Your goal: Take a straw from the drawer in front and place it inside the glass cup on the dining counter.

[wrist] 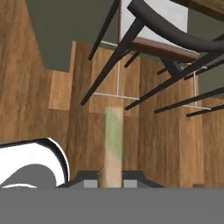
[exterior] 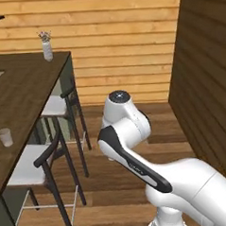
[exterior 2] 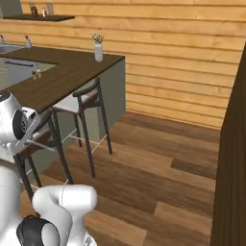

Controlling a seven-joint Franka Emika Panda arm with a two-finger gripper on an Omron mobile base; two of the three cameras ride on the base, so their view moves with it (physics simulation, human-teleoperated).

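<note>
Straw sits closest to the hand camera, a pale greenish stick rising from between the end effector tips at the bottom of that view. The tips stand closed in on its lower end, so the end effector has hold of it, pinched near one end with most of its length free. Its long axis runs straight out from the hand, along the line the fingers point, toward the wooden floor and the dark legs of a stool beyond.

By its look it is very light and thin, probably smooth and easy to let slip or twist in the pinch; a firm hold close to the end, as now, should leave enough free length to drop into the cup.

On the dark wood table, seen from the left base view, the glass cup stands upright near the near edge, well apart from the arm. It looks small and light, so a sideways nudge from the straw could tip it. A small white vase stands at the table's far corner.
</note>
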